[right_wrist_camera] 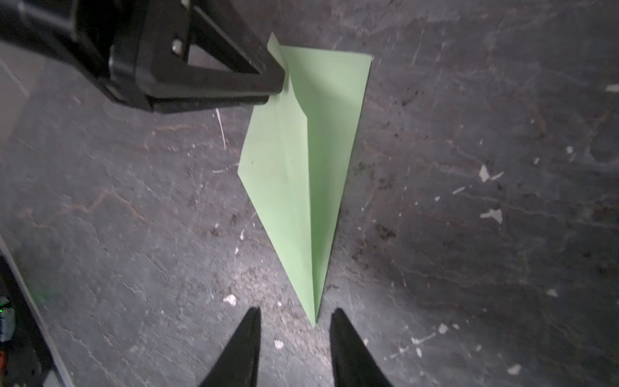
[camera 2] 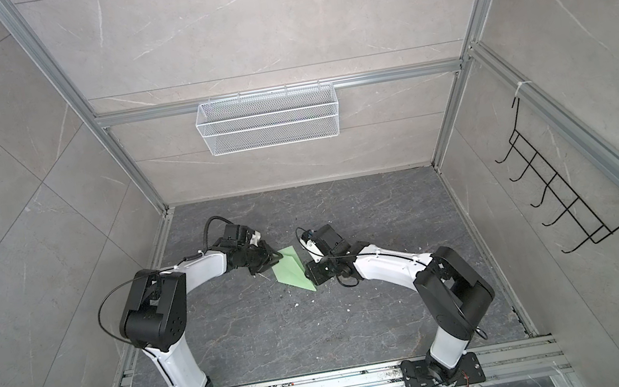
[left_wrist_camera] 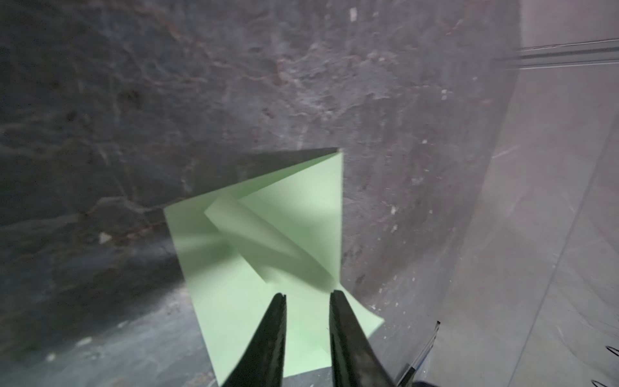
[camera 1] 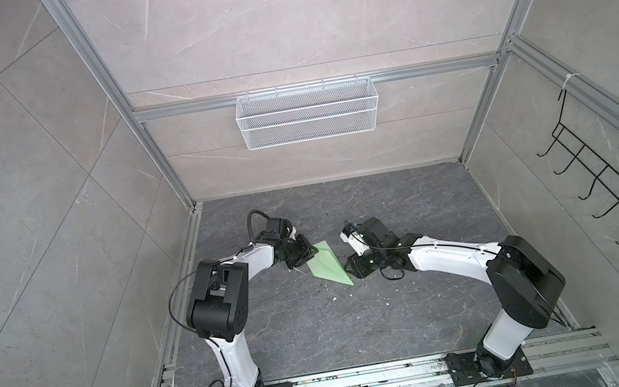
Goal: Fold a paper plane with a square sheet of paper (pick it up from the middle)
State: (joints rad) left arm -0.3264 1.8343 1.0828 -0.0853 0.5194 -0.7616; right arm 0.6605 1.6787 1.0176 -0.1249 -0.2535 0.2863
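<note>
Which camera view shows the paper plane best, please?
The right wrist view: the paper plane lies almost whole, wide tail to sharp nose, crease clear. The left wrist view shows much of it, with its folded flaps. In both top views it is small and distant.

A dark grey, stone-veined matte tabletop (camera 1: 361, 321) shows in both top views. Near its centre, a touch toward 10 o'clock, lies a slim pale green paper plane (camera 1: 327, 264) (camera 2: 291, 270). Its sharp nose points to about 5 o'clock and its wide tail to 11 o'clock. One tail corner is lifted slightly off the slab. Small white scraps (right_wrist_camera: 484, 173) speckle the surface, some just off the nose between 4 and 6 o'clock.
</note>
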